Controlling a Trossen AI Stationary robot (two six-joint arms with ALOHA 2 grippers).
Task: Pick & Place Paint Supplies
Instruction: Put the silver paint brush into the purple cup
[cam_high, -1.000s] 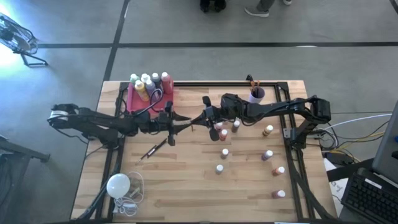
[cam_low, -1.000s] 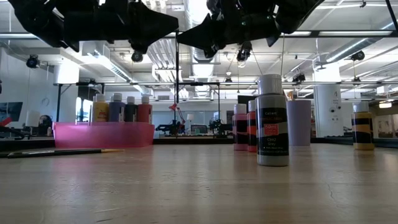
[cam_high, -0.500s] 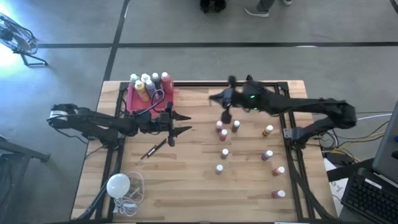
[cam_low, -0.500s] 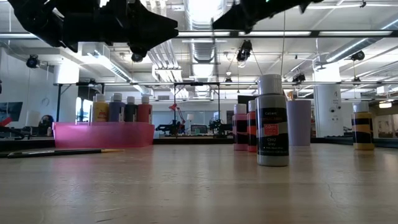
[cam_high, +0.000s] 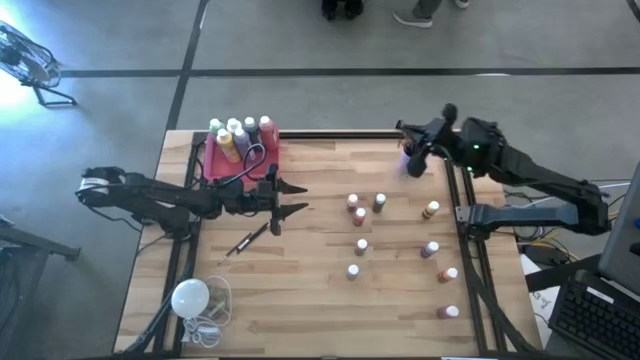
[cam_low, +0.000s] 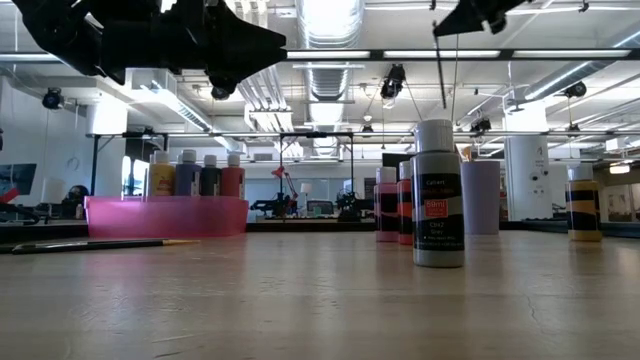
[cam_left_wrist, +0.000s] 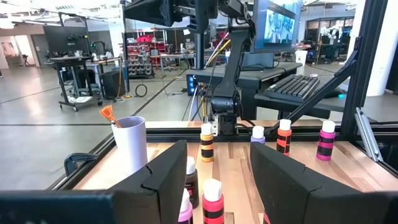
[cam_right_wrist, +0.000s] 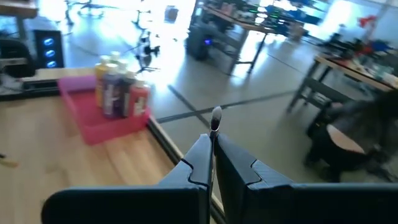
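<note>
My right gripper (cam_high: 418, 152) hangs high over the table's far right corner, just above the lavender cup (cam_high: 406, 160), shut on a thin paintbrush (cam_right_wrist: 214, 127). My left gripper (cam_high: 292, 197) waits open and level left of the table's middle, with nothing between its fingers. A pink tray (cam_high: 240, 160) at the far left holds several white-capped paint bottles (cam_high: 238, 132). Several small bottles (cam_high: 360, 245) stand upright on the right half of the wood. Another dark paintbrush (cam_high: 250, 240) lies flat near the left gripper. My right gripper pinches the paintbrush's shaft between its two fingers (cam_right_wrist: 200, 155), which come at it about level. The pale bristle tip (cam_right_wrist: 216, 114) shows past the fingertips. In the low view the thin shaft (cam_low: 441, 70) hangs below the gripper, lifted clear of the table.
A white round bulb (cam_high: 190, 297) with its cord lies at the near left corner. The cup (cam_left_wrist: 130, 143) has an orange-tipped brush (cam_left_wrist: 109, 115) standing in it. A black frame (cam_high: 466, 215) runs along the table's edges. Bare wood lies at the near middle.
My right gripper has swung from the table's middle, beside the left gripper, toward the far right corner and upward, turning to a new heading while staying nearly level. The paintbrush has gone with it, lifted clear, and now hangs over the cup.
</note>
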